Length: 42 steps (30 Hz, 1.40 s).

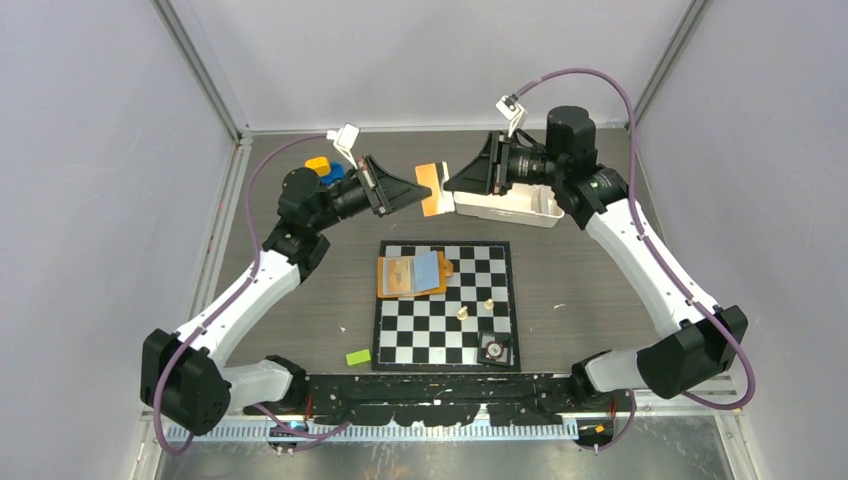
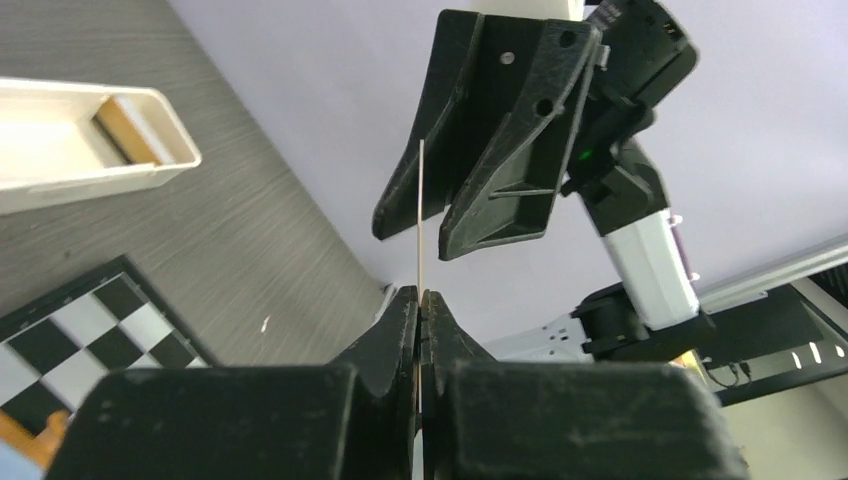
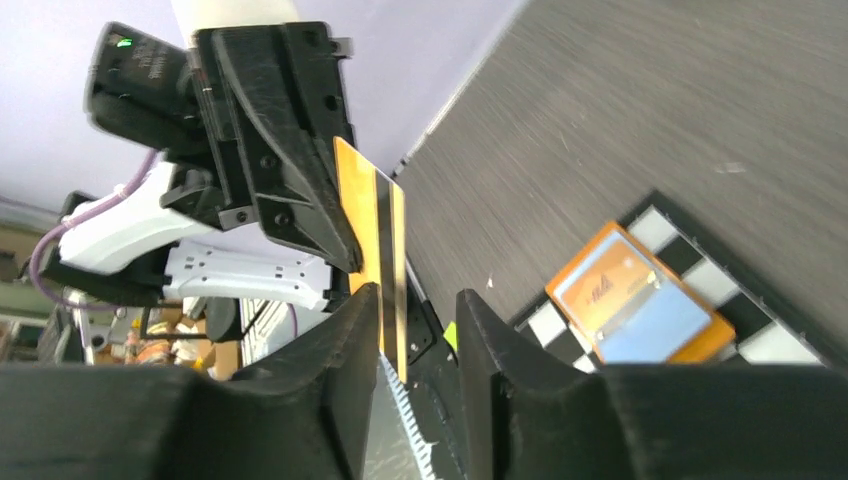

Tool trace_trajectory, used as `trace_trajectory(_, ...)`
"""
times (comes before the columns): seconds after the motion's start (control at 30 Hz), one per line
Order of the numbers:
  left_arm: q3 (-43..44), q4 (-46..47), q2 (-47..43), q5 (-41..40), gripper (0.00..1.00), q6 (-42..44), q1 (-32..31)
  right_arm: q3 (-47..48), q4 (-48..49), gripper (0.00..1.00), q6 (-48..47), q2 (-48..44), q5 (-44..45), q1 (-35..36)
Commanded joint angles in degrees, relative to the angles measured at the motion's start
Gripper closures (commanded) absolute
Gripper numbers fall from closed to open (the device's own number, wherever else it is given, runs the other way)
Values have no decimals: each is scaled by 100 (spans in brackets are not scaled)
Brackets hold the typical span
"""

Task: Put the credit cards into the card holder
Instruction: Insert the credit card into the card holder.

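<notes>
The orange card holder (image 1: 398, 277) lies open on the chessboard (image 1: 470, 330), with the light blue card (image 1: 428, 269) lying on it. Both also show in the right wrist view, the holder (image 3: 598, 275) and the blue card (image 3: 655, 322). My left gripper (image 1: 422, 190) is raised above the table's far side and shut on a second card (image 1: 433, 190), held upright. That card is edge-on in the left wrist view (image 2: 421, 215) and orange-yellow with a dark stripe in the right wrist view (image 3: 372, 225). My right gripper (image 1: 448, 180) faces it, open, with the card's free edge between its fingers (image 3: 352, 330).
A white tray (image 1: 512, 210) stands behind the board, under the right gripper; it also shows in the left wrist view (image 2: 150, 150). Two small chess pieces (image 1: 463, 312) and a round item (image 1: 492, 349) sit on the board. A green block (image 1: 358, 356) lies near the front. Blue and yellow objects (image 1: 325, 167) sit at the far left.
</notes>
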Motion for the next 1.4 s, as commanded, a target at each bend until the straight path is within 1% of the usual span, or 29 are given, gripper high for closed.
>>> trace_trajectory(0.0,-126,-1015,-161,53,100,454,228,93,-1224,52,-506,125,1347,42)
trace_trajectory(0.1,-259,-1714,-96,350,100,737,637,-8,-1920,40,-600,378,2240,183)
trace_trajectory(0.17,-148,-2499,2,441,100,1210,826,-251,-2056,37,-553,468,2867,482)
trace_trajectory(0.23,82,-3454,168,353,100,1825,903,-499,-2095,36,-432,574,3413,865)
trace_trajectory(0.3,262,-4125,346,256,100,2326,932,-773,-1997,35,-188,716,3642,1090)
trace_trajectory(0.37,292,-4354,520,285,100,2518,946,-1176,-1555,36,169,752,3561,1199)
trace_trajectory(0.47,173,-4363,754,382,100,2556,946,-1717,-757,41,645,812,3163,1305)
trace_trajectory(0.57,-93,-4125,968,405,100,2482,947,-1835,-419,45,813,1038,2993,1459)
trace_trajectory(0.77,-648,-3518,1298,447,100,2222,938,-1841,-354,48,828,1430,3052,1592)
trace_trajectory(0.9,-805,-3421,1420,409,100,2252,938,-1852,-365,50,814,1609,3125,1615)
trace_trajectory(1.1,-927,-3362,1488,383,100,2274,938,-1843,-408,51,805,1759,3249,1670)
trace_trajectory(1.37,-983,-3340,1542,381,100,2309,938,-1773,-328,55,836,2025,3067,1717)
